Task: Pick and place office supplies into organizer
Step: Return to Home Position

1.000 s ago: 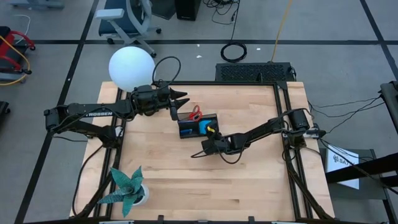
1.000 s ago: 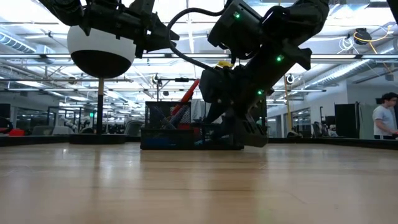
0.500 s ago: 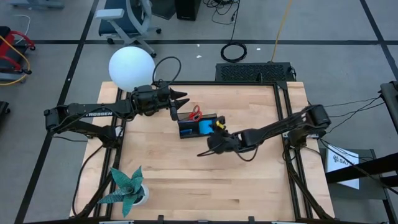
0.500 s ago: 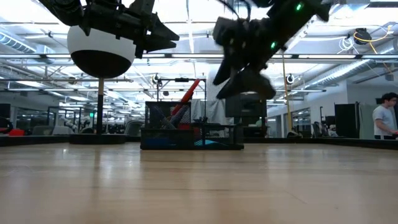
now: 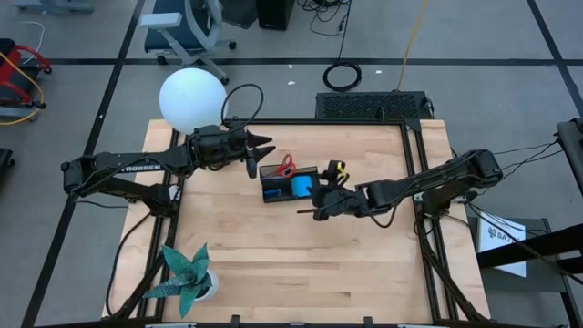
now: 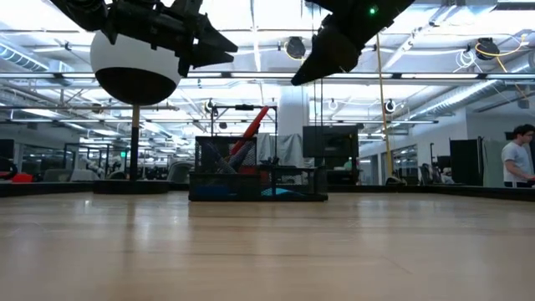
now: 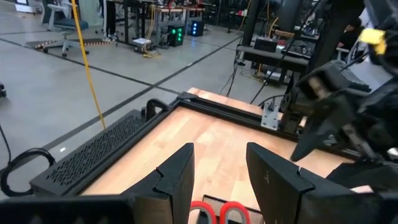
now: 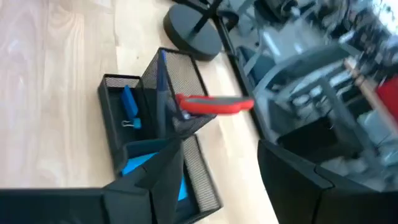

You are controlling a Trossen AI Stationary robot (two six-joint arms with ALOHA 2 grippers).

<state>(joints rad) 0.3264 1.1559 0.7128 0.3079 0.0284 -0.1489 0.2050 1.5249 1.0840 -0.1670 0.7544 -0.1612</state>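
The black mesh organizer (image 5: 290, 182) stands mid-table, toward the far side. Red-handled scissors (image 8: 211, 104) and a thin blue pen (image 8: 163, 81) stand in its taller section. A tiny blue block (image 8: 129, 99) lies in a small compartment, and the bright blue pad (image 8: 149, 165) lies in the low tray. My right gripper (image 5: 310, 205) hovers open just right of and nearer than the organizer, high above the table in the low view (image 6: 311, 71), holding nothing. My left gripper (image 5: 266, 146) waits open above the organizer's far-left corner, with the scissors' handles (image 7: 214, 211) below it.
The lamp's white globe (image 5: 192, 98) stands at the far-left corner, and its round black base (image 8: 193, 28) sits beneath it. A green paper plant (image 5: 187, 273) is at the near-left corner. Bare wood (image 5: 301, 273) spreads across the near half. A person (image 6: 518, 163) is in the room beyond.
My right gripper rose from table height beside the organizer's near-right corner to well above it. It also drifted slightly toward the table's right and far edges as its arm drew back. The organizer and its contents stayed put, and the left arm kept still.
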